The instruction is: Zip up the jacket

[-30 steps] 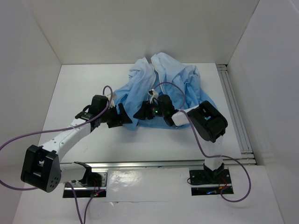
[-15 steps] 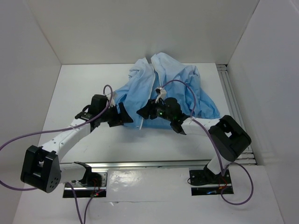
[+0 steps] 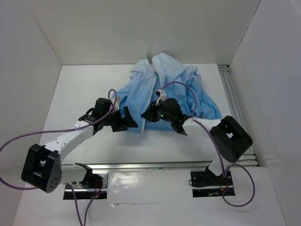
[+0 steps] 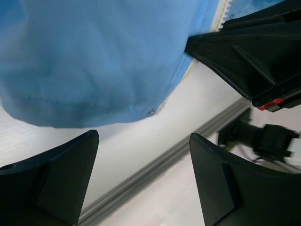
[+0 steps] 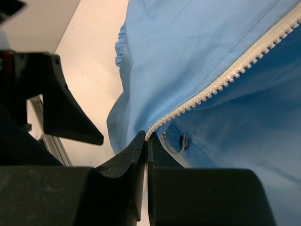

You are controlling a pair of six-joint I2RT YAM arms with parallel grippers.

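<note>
The light-blue jacket (image 3: 181, 84) lies crumpled at the table's back middle, its front open. Its pale zipper strip (image 5: 225, 77) runs down to the near hem. My right gripper (image 3: 146, 115) (image 5: 146, 137) is shut on the lower end of that strip, with a metal pull ring (image 5: 175, 143) just beside the jaws. My left gripper (image 3: 129, 123) (image 4: 143, 136) stands wide open just left of it, in front of the jacket's left hem corner (image 4: 150, 112), holding nothing. The jacket (image 4: 94, 61) fills the upper part of the left wrist view.
A metal rail (image 3: 155, 165) runs along the near table edge by the arm bases. Another rail (image 3: 235, 110) lines the right side. White walls close in the table on three sides. Purple cables (image 3: 19, 139) loop off both arms.
My right gripper has closed on the zipper strip's lower end, after its elbow swung right. My left gripper slid a little right and nearer and opened wider.
</note>
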